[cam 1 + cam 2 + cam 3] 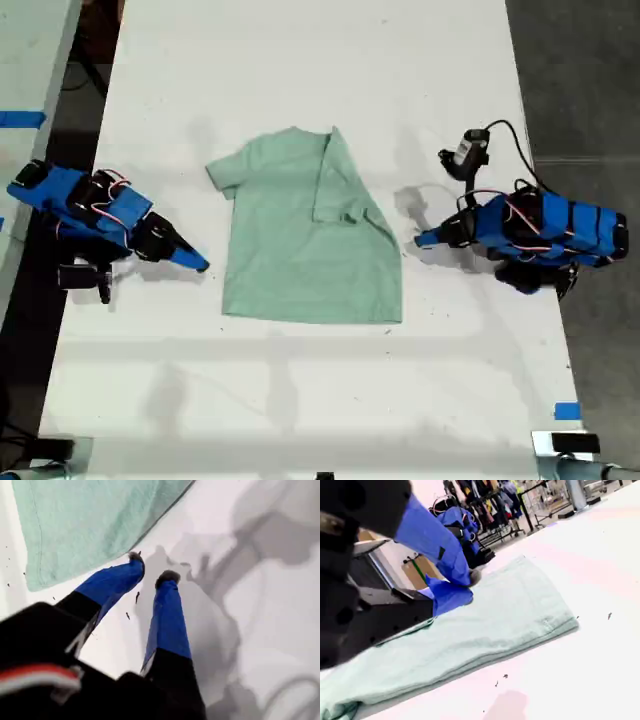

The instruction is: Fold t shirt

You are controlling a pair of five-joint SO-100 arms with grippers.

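On the white table (300,390), the exterior view shows the pale mint-green cloth t-shirt (310,235) half-folded, flanked by my slightly parted first gripper (151,569) and closed second gripper (462,587), both empty.

My first arm (545,228) lies low at the exterior view's right, folded back on itself, with my first gripper (420,240) pointing toward the frame's centre. In the first wrist view its blue jaws stand slightly parted, a narrow gap between the dark tips. My second arm (95,212) lies at the exterior view's left, and my second gripper (200,264) angles toward the lower centre, jaws drawn together to a point.
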